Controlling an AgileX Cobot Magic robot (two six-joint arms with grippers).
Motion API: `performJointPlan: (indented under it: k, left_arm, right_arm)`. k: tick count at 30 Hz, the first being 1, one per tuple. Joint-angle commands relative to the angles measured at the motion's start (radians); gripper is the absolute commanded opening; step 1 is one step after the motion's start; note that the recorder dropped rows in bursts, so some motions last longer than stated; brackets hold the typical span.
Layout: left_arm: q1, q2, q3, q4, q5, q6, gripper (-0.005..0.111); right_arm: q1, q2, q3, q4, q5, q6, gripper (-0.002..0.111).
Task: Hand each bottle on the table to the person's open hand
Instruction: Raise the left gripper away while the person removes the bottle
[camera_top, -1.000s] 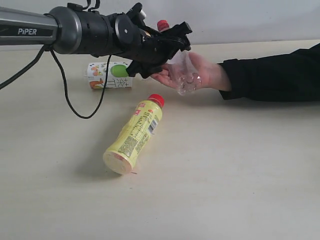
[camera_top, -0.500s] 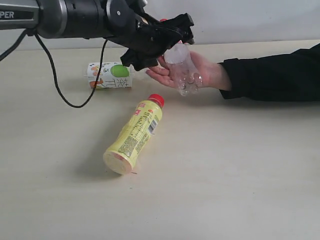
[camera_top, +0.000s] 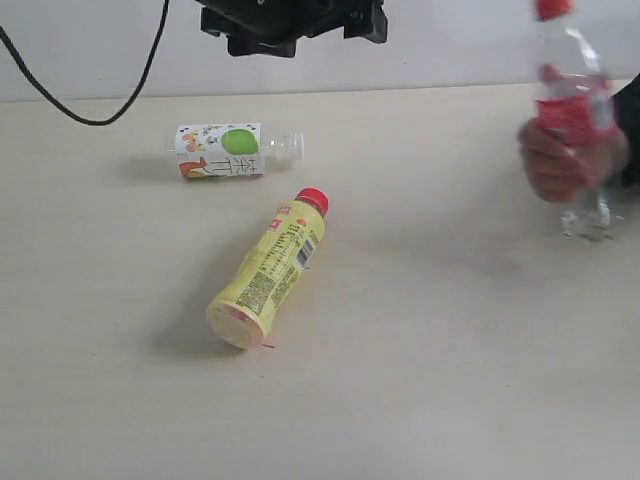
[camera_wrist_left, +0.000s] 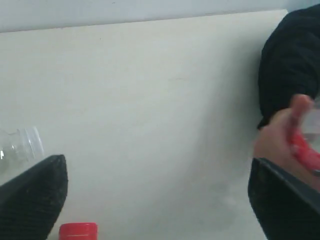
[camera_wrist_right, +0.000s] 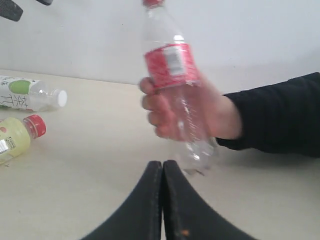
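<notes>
The person's hand (camera_top: 555, 162) has closed round the clear bottle with red cap and label (camera_top: 568, 100) and holds it upright at the table's right side, also clear in the right wrist view (camera_wrist_right: 172, 65). The yellow bottle with red cap (camera_top: 268, 268) lies on the table (camera_top: 450, 330) in the middle. Behind it lies the clear bottle with green-white label and white cap (camera_top: 225, 150). My left gripper (camera_top: 300, 25) hangs open high above these two, holding nothing; its fingers (camera_wrist_left: 35, 195) stand wide apart. My right gripper (camera_wrist_right: 162, 170) is shut and empty, well above the table in front of the hand. No fourth bottle shows.
A black cable (camera_top: 90, 105) loops down from the left arm at the back left. A pale wall (camera_top: 450, 40) runs behind the table. The black sleeve (camera_wrist_right: 275, 120) reaches in from the right.
My left gripper has let go of the red-label bottle and risen up and away. The hand has closed on that bottle, pulled it right and stood it upright.
</notes>
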Motion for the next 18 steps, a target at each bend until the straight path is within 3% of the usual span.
performJointPlan:
  k: [1,3,5,7,11,18]
  left_arm:
    - [0.003,-0.064,0.0,0.012,0.065,0.085,0.093]
    - [0.003,-0.09,0.0,0.014,0.107,0.092,0.09]
    - [0.003,-0.105,0.0,0.014,0.152,0.092,0.078]
    - [0.003,-0.115,0.005,0.0,0.191,0.092,0.058]
    - [0.003,-0.143,0.052,-0.028,0.185,0.097,0.0]
    - [0.003,-0.189,0.143,-0.031,0.146,0.147,0.0]
  right_arm:
    - [-0.003,-0.006,0.005,-0.004,-0.005,-0.004,0.0]
    - [-0.003,-0.006,0.005,-0.004,-0.005,-0.004,0.0]
    - [-0.003,-0.006,0.005,-0.004,-0.005,-0.004,0.0]
    - [-0.003,-0.006,0.005,-0.004,-0.005,-0.004,0.0]
    - [-0.003,-0.006,0.005,-0.004,-0.005,-0.004,0.0]
    - [-0.003,-0.006,0.005,-0.004,-0.005,-0.004,0.0]
